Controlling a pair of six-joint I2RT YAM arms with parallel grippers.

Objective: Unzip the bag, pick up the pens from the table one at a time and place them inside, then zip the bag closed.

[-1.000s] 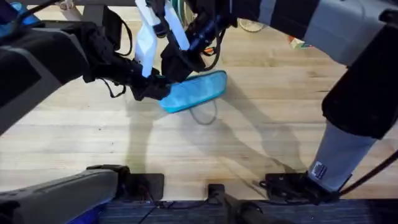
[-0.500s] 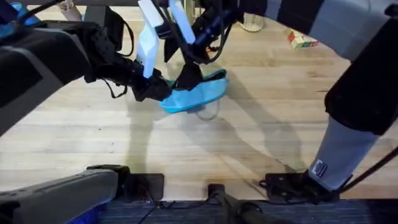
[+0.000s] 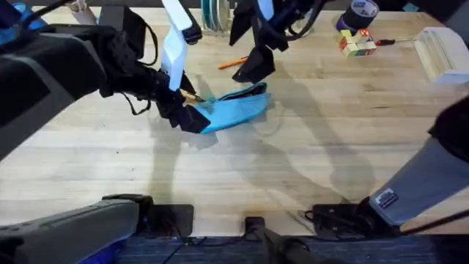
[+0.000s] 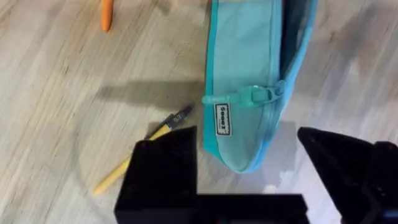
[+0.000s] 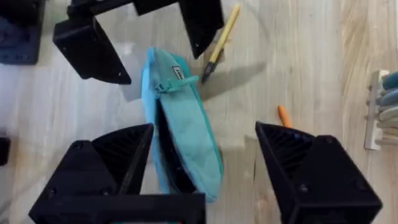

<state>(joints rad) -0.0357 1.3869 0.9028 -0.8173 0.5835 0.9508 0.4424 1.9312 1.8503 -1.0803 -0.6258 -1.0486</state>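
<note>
That bag (image 3: 236, 110) lies flat mid-worktop (image 3: 293, 169), zip already open along most of its length with the dark lining showing. It looks soft and floppy — I'd guess it'll sag or slide unless one end is pinned, so the pull tab (image 4: 254, 95) or the closed end seems the place to grab. The left claw (image 4: 249, 168) sits released, straddling that end; the right claw (image 5: 205, 162) hovers released above. The yellow pen (image 4: 140, 155) is partly under a left finger, and the orange pen (image 3: 233, 63) lies just past the bag — thin, probably rolls.
</note>
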